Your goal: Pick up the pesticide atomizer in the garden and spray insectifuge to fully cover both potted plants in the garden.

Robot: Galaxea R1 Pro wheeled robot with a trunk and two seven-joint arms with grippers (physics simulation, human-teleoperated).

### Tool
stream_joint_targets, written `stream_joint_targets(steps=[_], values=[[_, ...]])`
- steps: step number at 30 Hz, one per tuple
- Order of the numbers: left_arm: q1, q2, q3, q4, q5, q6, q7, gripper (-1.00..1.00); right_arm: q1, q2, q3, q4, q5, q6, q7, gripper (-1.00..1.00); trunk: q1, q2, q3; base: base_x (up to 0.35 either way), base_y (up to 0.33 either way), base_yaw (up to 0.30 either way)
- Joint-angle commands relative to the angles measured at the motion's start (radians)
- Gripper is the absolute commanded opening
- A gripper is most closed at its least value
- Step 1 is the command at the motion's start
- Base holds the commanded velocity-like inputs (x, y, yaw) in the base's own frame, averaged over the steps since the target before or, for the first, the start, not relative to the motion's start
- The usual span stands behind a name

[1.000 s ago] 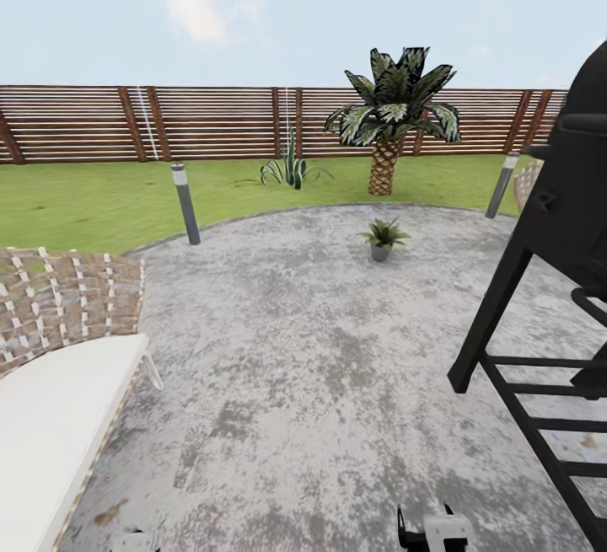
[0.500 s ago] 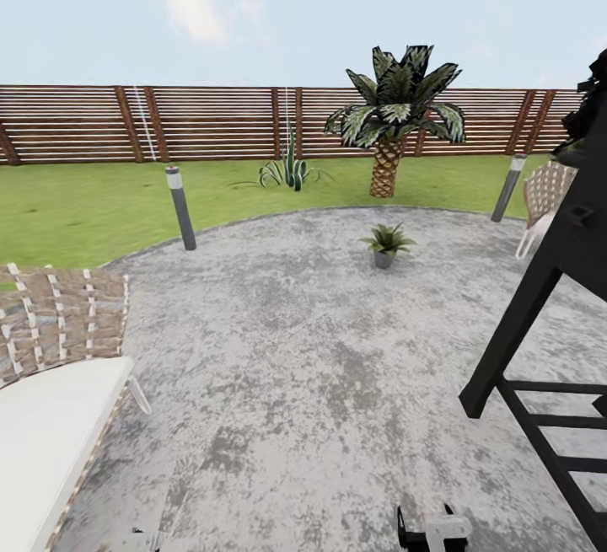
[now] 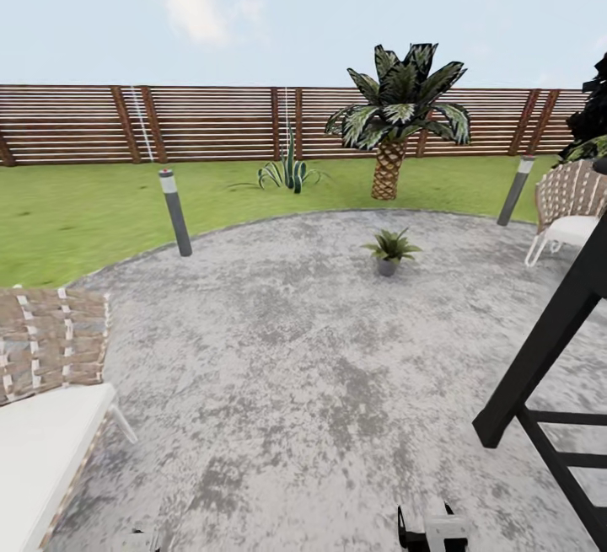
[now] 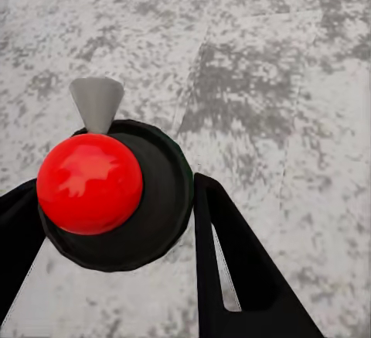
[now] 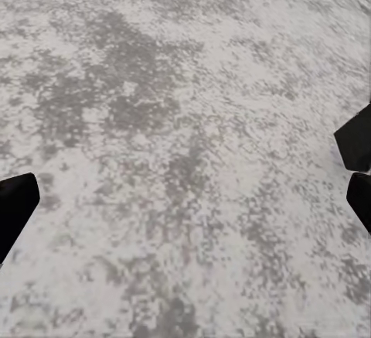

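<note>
On the round grey stone patio (image 3: 320, 341) of the garden stands one small potted plant (image 3: 388, 249), green leaves in a grey pot, far ahead of me. In the left wrist view my left gripper (image 4: 112, 191) is shut on the pesticide atomizer (image 4: 116, 191), seen from above as a black round body with a red top and a grey nozzle (image 4: 97, 102). Both black fingers (image 4: 232, 261) flank it. My right gripper (image 5: 189, 179) is open over bare stone, and part of it shows at the head view's lower edge (image 3: 434, 528).
A woven lounger with a white cushion (image 3: 42, 417) sits at the left. A black metal stand (image 3: 548, 367) rises at the right, with a wicker chair (image 3: 573, 206) behind it. Two bollard lights (image 3: 174, 211), a palm (image 3: 392, 126), a spiky plant (image 3: 289, 171), lawn and a slatted fence (image 3: 211, 122) lie beyond.
The whole head view has shifted: the lounger slid left and down, the black stand slid right, and the wicker chair came into sight. The camera moved; the things did not.
</note>
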Motion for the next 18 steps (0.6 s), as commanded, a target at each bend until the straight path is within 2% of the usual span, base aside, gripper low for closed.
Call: stream_joint_targets(steps=[1, 18], values=[[-0.001, 0.0, 0.006, 0.001, 0.005, -0.001, -0.01, -1.0, 0.0, 0.0, -0.004, 0.001, 0.011, -0.001, -0.007, 1.0, 0.0, 0.0, -0.001, 0.292, 0.0, 0.0], [-0.001, 0.0, 0.006, 0.001, 0.005, -0.001, -0.01, -1.0, -0.001, 0.0, -0.003, 0.001, 0.011, 0.0, -0.008, 1.0, 0.0, 0.0, -0.001, 0.292, 0.0, 0.0]])
